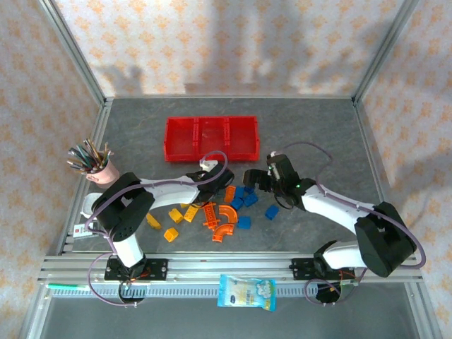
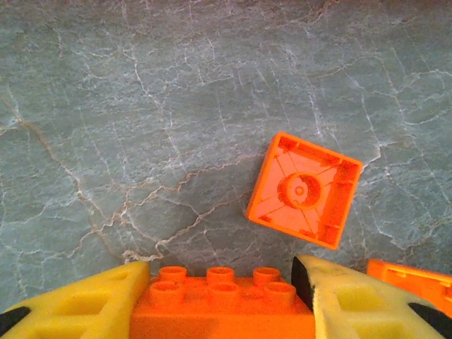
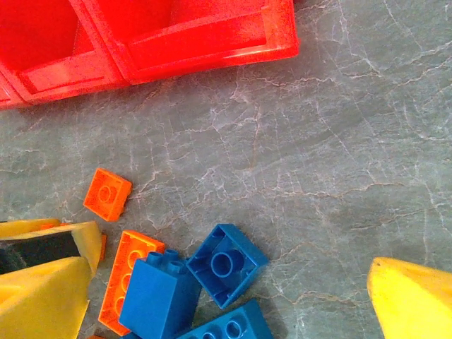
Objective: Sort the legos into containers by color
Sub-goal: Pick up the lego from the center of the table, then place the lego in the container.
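three red containers [image 1: 210, 138] stand joined in a row at the far middle of the bench [image 1: 318, 127], and from above they look bare inside, so by my reading you are at the very start of the sort: the legos [image 1: 226, 213] lie loose on the bench between the arm bases and the bins. your left jaws are clenched on an orange brick [image 2: 222, 300], studs up, its ends pressed by the two yellow fingers [image 2: 78, 307]. an overturned orange square [image 2: 305, 191] lies just beyond it. whether the brick is off the surface you cannot tell. your right jaws are spread wide and hold nothing, hanging above a knot of blue bricks [image 3: 164, 300], with a corner of the containers ahead of them. the step in hand looks like the pick of that orange brick. the next move calls for a clean lift, a carry over the near wall into the bin you fix as orange, and a low release so it doesn't bounce out. both wrists sit close over the pile, so send one arm at a time
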Robot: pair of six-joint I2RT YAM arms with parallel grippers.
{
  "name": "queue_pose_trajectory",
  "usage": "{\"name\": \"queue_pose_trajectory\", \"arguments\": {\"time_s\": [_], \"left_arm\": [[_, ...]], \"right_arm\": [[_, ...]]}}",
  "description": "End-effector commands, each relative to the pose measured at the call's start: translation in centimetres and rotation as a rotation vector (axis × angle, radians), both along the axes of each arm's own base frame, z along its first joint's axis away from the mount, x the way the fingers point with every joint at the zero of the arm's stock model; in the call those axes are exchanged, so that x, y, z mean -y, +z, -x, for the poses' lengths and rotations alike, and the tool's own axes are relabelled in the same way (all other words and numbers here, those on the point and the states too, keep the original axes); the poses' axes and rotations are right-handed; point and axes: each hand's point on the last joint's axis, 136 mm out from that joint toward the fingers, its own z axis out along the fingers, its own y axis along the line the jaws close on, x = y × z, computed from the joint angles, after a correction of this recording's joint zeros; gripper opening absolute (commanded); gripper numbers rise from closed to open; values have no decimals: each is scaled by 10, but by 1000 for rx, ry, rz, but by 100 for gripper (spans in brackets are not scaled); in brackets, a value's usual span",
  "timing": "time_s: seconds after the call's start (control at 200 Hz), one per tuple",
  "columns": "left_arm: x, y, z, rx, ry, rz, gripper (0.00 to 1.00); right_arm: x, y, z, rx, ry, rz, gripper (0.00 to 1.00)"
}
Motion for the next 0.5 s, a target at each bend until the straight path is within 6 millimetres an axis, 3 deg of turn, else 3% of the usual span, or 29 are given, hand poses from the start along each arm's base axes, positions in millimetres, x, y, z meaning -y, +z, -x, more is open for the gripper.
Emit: {"name": "queue_pose_trajectory", "arguments": {"time_s": [0.0, 0.295, 0.495], "left_arm": [[-4, 26, -3, 55, 5, -14, 43], [-29, 91, -9, 208, 44, -27, 38], [-66, 122, -36, 282, 126, -39, 37]], "right_arm": [[-5, 17, -11, 41, 2, 4, 100], [-19, 41, -18, 73, 37, -34, 100], [-46, 56, -27, 102, 73, -79, 100]]}}
